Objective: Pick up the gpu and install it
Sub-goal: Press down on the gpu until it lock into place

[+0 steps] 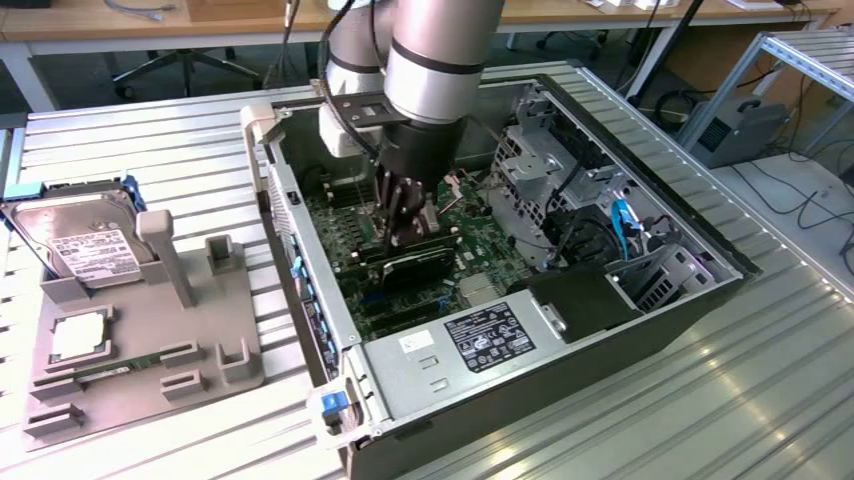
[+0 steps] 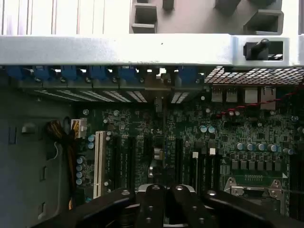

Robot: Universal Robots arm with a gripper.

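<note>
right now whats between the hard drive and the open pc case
In the exterior view, the grey parts holder sits between the hard drive and the pc case, its upright posts beside the drive, then a strip of bare ribbed table.

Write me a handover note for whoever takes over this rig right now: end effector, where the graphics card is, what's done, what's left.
End effector: shut, lowered inside the open computer case, just above the motherboard.
Graphics card: standing on edge on the motherboard right under the end effector, in the slot area. The end effector is not gripping it; whether it presses on it is not clear.
Done: card picked up and brought into the case.
Left: whether the card is fully seated cannot be told; the install is not confirmed.
Hard drive sits in the grey holder at the exterior view's left, untouched.
</note>
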